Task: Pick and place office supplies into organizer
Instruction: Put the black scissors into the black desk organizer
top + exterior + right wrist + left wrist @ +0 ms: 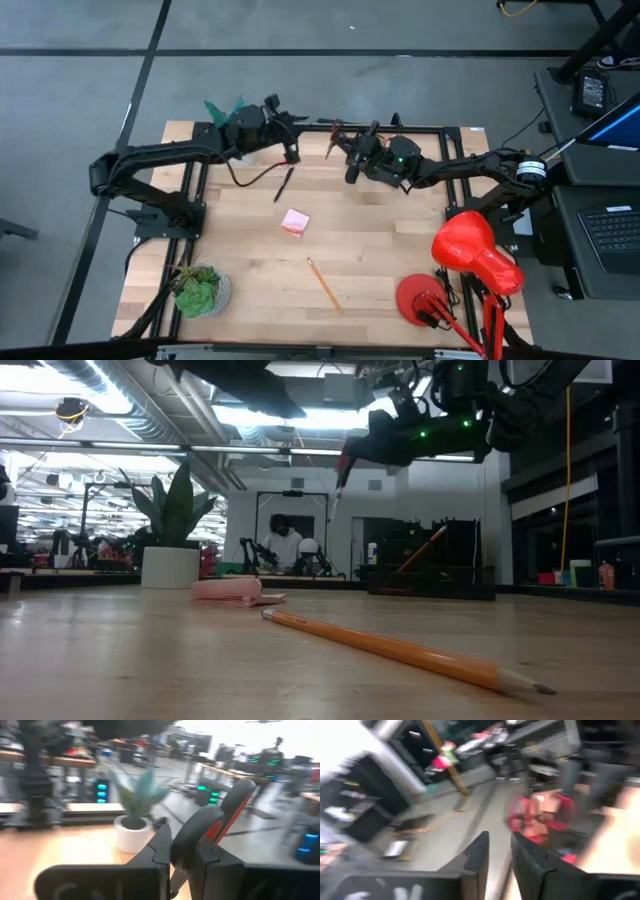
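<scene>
Above table's far edge, right hand (181, 851) grips scissors (227, 812); left hand (499, 854) slightly parted.

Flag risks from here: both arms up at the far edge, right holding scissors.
1. The right gripper pinches the red-handled scissors by one handle loop; they could swing or slip.
2. The left gripper hangs close by; the arms could clash.
3. The black pen lies just below it and could get knocked.

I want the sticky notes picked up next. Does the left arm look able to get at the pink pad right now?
Probably yes. The pink pad lies alone on bare wood, and the left gripper, holding nothing, hangs above the table behind it. Only a black pen lies between, off the pad.
</scene>
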Action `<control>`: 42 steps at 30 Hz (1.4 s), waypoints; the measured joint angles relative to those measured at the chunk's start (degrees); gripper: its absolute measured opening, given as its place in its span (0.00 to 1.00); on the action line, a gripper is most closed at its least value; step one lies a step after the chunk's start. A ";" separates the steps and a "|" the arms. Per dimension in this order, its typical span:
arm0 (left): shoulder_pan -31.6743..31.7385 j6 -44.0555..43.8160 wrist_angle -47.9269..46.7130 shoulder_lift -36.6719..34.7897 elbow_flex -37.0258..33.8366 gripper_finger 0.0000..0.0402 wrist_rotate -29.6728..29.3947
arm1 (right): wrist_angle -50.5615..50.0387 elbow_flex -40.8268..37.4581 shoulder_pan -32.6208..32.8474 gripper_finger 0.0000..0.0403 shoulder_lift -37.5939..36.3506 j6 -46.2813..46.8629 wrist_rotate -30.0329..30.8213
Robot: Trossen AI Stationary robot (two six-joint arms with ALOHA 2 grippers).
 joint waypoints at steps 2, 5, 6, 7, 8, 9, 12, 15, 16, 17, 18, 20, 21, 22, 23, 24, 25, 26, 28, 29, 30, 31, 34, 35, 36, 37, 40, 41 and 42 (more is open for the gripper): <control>1.16 -2.06 -2.33 -0.33 0.00 0.12 5.96 | -2.13 0.00 0.00 0.07 -1.68 -1.93 3.09; 2.33 -3.07 -3.32 -0.31 0.00 0.03 10.67 | -6.60 0.00 -0.02 0.07 -4.45 -2.86 6.86; 2.55 -3.14 -3.39 -0.29 0.00 0.02 11.03 | -8.28 0.00 0.00 0.07 -5.42 -3.68 7.95; 2.61 -3.14 -3.50 -0.29 -0.11 0.01 11.00 | -9.63 0.00 0.00 0.07 -6.32 -4.15 9.00; 2.61 -3.14 -2.88 -0.29 -0.58 0.01 11.00 | -10.88 0.00 0.00 0.07 -7.26 -4.91 9.63; 2.63 -3.14 -1.44 -0.35 -1.57 0.01 10.97 | -11.93 -0.02 0.00 0.07 -8.24 -5.12 9.96; 2.61 -3.21 5.15 -1.36 -6.32 0.00 10.91 | -13.28 -0.02 -0.11 0.07 -10.65 -5.48 10.88; 2.85 -3.72 10.77 -2.80 -11.50 0.00 10.86 | -14.52 -0.02 -0.29 0.07 -12.84 -6.97 13.41; 2.85 -4.19 12.35 -3.23 -13.10 0.00 10.76 | -15.46 -0.02 -0.44 0.07 -13.45 -7.15 14.50; 2.87 -4.61 13.21 -3.77 -14.49 0.00 10.74 | -16.38 -0.02 -0.67 0.07 -13.87 -7.19 15.41; 2.87 -4.94 13.99 -4.53 -15.80 0.00 10.76 | -17.45 -0.02 -0.90 0.07 -14.18 -7.21 16.10; 2.86 -5.41 15.74 -6.04 -17.89 0.01 10.77 | -18.84 -0.02 -1.54 0.07 -14.34 -7.18 17.04; 2.83 -5.82 15.94 -6.86 -18.68 0.01 10.80 | -19.35 -0.02 -1.92 0.07 -14.34 -6.79 17.29; 2.83 -6.03 16.04 -7.81 -19.60 0.01 10.81 | -19.79 -0.03 -2.33 0.07 -14.34 -6.64 17.35; 2.83 -6.12 16.08 -8.67 -20.45 0.00 10.79 | -20.08 -0.04 -2.78 0.07 -14.30 -6.50 17.44; 2.83 -6.13 16.06 -9.48 -21.19 0.00 10.78 | -20.12 -0.04 -3.22 0.07 -14.21 -6.36 17.57; 2.83 -6.21 16.05 -10.34 -21.92 0.00 10.78 | -20.18 -0.04 -3.60 0.07 -14.16 -5.95 17.54; 2.83 -6.58 16.04 -11.29 -22.70 0.00 10.79 | -20.36 -0.04 -3.96 0.07 -14.16 -5.41 17.56; 2.83 -7.19 16.18 -12.93 -24.13 0.01 11.09 | -20.89 -0.04 -4.59 0.07 -14.16 -5.22 17.54; 2.83 -7.45 16.09 -13.74 -24.91 0.01 11.18 | -21.43 -0.04 -4.83 0.07 -14.16 -5.05 17.54; 2.83 -7.46 16.01 -14.50 -25.64 0.01 11.17 | -22.10 -0.04 -5.07 0.07 -14.11 -4.97 17.53; 2.83 -7.49 15.99 -15.12 -26.21 0.00 11.17 | -22.55 -0.04 -5.31 0.07 -13.87 -4.93 17.54; 2.83 -7.51 16.05 -16.82 -27.46 0.00 11.17 | -22.99 -0.04 -5.95 0.07 -12.48 -4.89 17.98; 2.83 -7.51 16.21 -17.16 -27.79 0.01 11.17 | -23.05 -0.04 -6.23 0.07 -11.87 -4.87 18.04; 2.83 -7.51 16.26 -17.48 -28.22 0.01 11.17 | -22.81 -0.04 -6.45 0.07 -11.11 -4.78 18.14; 2.83 -7.52 16.16 -17.65 -28.51 0.01 11.17 | -22.36 -0.04 -6.56 0.07 -10.33 -4.21 18.19; 2.83 -7.66 16.27 -17.95 -29.11 0.00 11.15 | -20.09 -0.04 -6.71 0.07 -7.51 -3.72 18.24; 2.83 -7.66 16.19 -17.95 -29.16 0.00 11.16 | -18.98 -0.05 -6.74 0.07 -6.51 -3.82 18.24; 2.83 -7.68 16.05 -17.95 -29.16 0.01 11.17 | -17.78 -0.07 -6.80 0.07 -5.67 -3.81 18.20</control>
